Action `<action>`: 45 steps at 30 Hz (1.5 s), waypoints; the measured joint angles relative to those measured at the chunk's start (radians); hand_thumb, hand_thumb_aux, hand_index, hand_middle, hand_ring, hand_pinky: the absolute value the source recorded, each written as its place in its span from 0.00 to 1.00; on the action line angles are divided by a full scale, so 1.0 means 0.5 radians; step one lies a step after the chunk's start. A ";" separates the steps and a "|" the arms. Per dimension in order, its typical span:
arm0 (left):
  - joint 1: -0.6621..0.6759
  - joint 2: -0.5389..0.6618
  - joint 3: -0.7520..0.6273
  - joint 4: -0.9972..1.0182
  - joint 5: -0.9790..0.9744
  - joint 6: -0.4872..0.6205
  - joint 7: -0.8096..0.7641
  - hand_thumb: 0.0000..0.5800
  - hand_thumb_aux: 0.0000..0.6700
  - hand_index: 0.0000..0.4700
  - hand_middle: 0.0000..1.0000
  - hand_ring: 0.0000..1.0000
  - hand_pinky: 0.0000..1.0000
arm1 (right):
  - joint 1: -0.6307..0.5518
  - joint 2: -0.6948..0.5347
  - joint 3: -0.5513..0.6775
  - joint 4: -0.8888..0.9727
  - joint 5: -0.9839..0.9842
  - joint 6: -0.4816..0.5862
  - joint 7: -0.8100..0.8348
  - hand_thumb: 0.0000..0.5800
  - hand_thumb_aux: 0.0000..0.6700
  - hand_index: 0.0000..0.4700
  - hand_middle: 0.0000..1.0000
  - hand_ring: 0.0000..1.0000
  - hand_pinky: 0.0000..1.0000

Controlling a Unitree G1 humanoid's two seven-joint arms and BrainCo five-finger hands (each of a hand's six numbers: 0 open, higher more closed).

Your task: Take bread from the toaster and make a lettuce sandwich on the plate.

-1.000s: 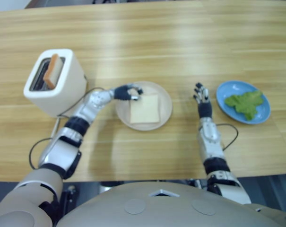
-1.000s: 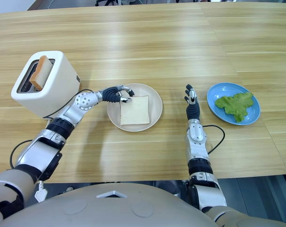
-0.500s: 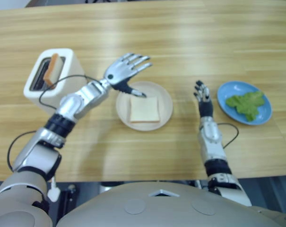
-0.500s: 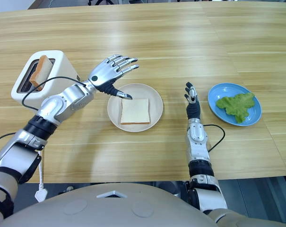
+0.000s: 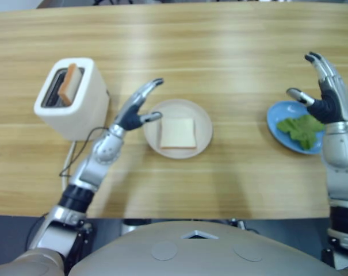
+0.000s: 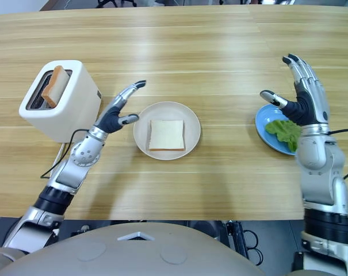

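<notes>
A cream toaster (image 5: 70,98) stands at the left with one toasted bread slice (image 5: 68,84) upright in its slot. One pale slice (image 5: 177,133) lies flat on the beige plate (image 5: 203,114) at the centre. A green lettuce leaf (image 5: 303,129) rests on the blue plate (image 5: 275,116) at the right. My left hand (image 5: 135,109) is open, just left of the beige plate and holding nothing. Raised above the blue plate, my right hand (image 5: 323,92) is open with its fingers spread over the lettuce.
The toaster's white cord (image 5: 68,161) runs down toward the table's near edge beside my left forearm. Bare wooden table (image 5: 220,52) stretches across the back and between the two plates.
My left hand let go of the slice on the plate, lifted, then drew back to the plate's left side. My right hand rose from the table and moved right over the lettuce plate.
</notes>
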 measured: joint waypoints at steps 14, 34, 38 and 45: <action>0.119 -0.048 0.190 -0.075 -0.032 0.095 -0.050 0.00 0.00 0.00 0.00 0.00 0.00 | -0.528 -0.315 0.650 1.910 -0.395 -0.189 -0.524 0.00 0.00 0.00 0.00 0.00 0.00; 0.174 -0.081 0.192 -0.103 0.000 0.115 -0.091 0.00 0.00 0.00 0.00 0.00 0.00 | -0.733 -0.347 1.130 2.176 -0.415 -0.127 -0.667 0.00 0.00 0.00 0.00 0.00 0.00; 0.174 -0.087 0.192 -0.103 0.001 0.118 -0.092 0.00 0.00 0.00 0.00 0.00 0.00 | -0.740 -0.350 1.216 2.078 -0.470 -0.061 -0.690 0.00 0.00 0.00 0.00 0.00 0.00; 0.176 -0.091 0.192 -0.103 0.004 0.122 -0.098 0.00 0.00 0.00 0.00 0.00 0.00 | -0.742 -0.374 1.290 2.028 -0.497 -0.001 -0.687 0.00 0.00 0.00 0.00 0.00 0.00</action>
